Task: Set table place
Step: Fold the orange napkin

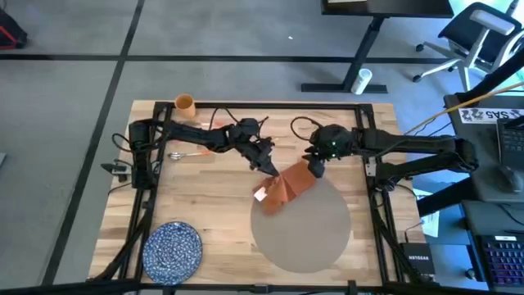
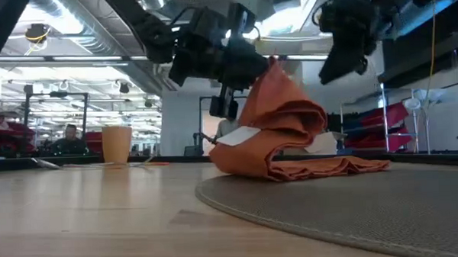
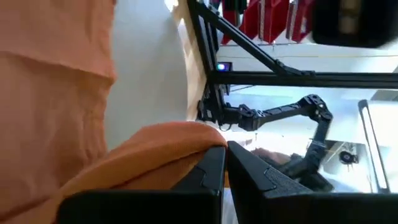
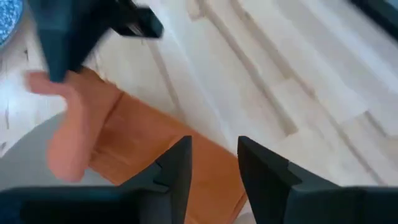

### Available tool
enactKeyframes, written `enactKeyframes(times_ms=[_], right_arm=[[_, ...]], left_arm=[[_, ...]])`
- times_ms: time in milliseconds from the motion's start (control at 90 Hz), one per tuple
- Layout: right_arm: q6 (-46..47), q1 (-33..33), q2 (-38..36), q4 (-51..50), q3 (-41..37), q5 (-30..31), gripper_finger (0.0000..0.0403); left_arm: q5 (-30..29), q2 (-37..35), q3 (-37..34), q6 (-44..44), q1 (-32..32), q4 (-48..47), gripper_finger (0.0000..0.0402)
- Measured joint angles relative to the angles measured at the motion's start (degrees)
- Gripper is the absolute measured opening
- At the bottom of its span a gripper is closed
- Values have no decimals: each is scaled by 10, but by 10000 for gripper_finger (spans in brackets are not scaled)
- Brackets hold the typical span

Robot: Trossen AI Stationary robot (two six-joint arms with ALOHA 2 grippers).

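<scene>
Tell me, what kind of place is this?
Probably a robotics lab or workshop: two dark robot arms mounted on a light wooden plank table, a grey office chair and a black computer keyboard nearby.

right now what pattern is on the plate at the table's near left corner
Blue with white speckles, on the plate; clearest in the high view.

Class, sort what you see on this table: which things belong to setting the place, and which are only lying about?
In the job:
placemat
napkin, a corner lifted by the shut left gripper
right gripper, open above the napkin
blue speckled plate
cutlery
orange cup

Lying about:
black NETGEAR box at the table's right edge
</scene>
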Motion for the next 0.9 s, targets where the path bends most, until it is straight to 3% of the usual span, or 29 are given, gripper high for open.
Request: enactKeyframes(times_ms=[367,900], right_arm=[[-40,0,0,-75,139,7,115],[-47,0,0,-98,152,5,115]], left_arm=[[-39,0,14,18,15,-13,0],[-25,106,152,19,0,-29,0]])
